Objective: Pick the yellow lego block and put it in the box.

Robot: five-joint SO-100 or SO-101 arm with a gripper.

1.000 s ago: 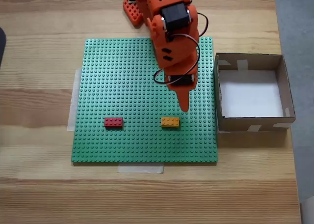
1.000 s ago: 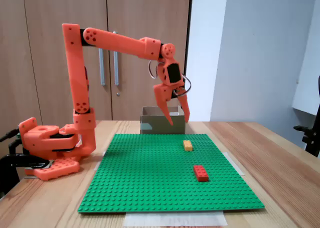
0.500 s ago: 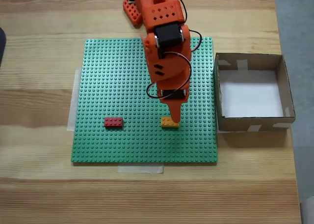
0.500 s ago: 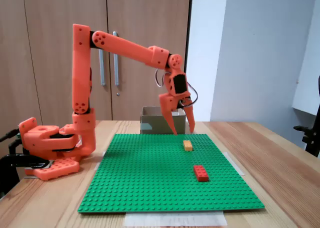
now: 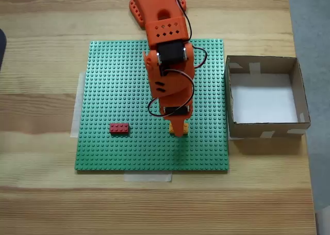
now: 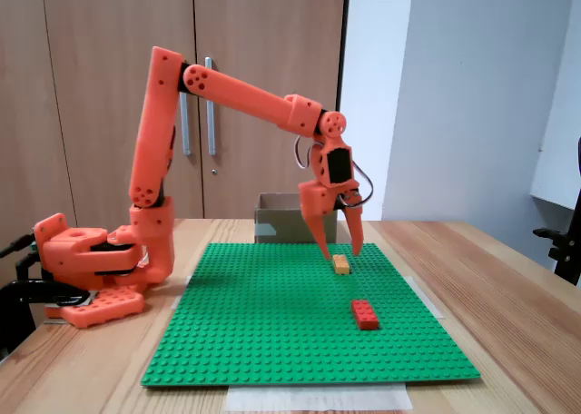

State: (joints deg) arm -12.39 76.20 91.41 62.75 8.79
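No text, label, brand, number or sign can be read in either fixed view (the studs on the bricks and baseplate are too small to show any lettering, and the tape patches on the box are blank).

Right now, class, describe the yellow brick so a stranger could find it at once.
Find the green studded baseplate on the wooden table. Near its edge closest to the cardboard box, under the orange arm's open gripper, sits the yellow lego block. The only other brick is red.
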